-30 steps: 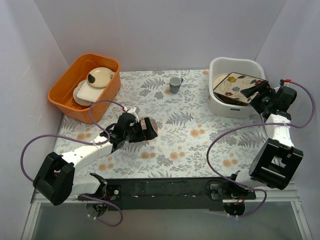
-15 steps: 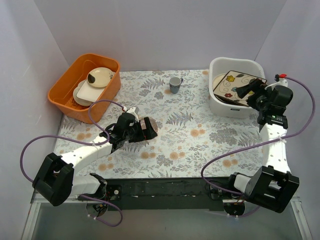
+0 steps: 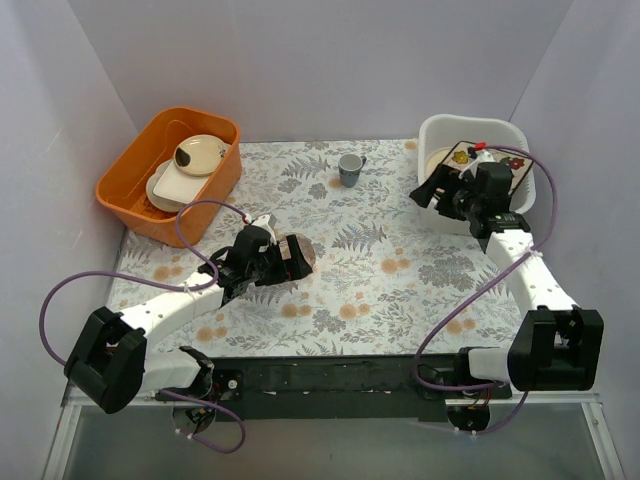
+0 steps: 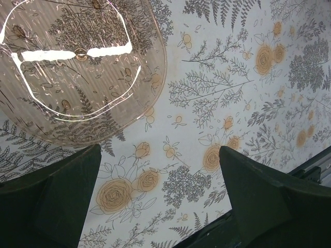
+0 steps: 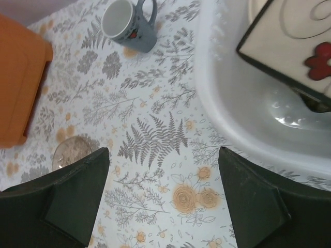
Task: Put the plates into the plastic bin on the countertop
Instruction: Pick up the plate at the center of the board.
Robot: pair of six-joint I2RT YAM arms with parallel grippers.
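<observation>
Plates: a cream square flowered plate [image 3: 460,155] lies in the plastic bin [image 3: 470,122]. A translucent pink plate [image 4: 77,67] sits on the bench [image 3: 400,280] far left of the bin, by the left end effector [image 4: 159,155], jaws wide. The right end effector [image 5: 164,155], wide and empty, hovers at the bin's left wall.

At ten o'clock on countertop [image 3: 400,300], tub [image 3: 120,200] with dishes [image 3: 200,153] inside; at twelve, cup [image 3: 350,169]; at two, plastic bin [image 3: 465,121] with plates [image 3: 458,155] inside; toward nine from centre, lone plate [image 4: 77,67] lying flat.
</observation>
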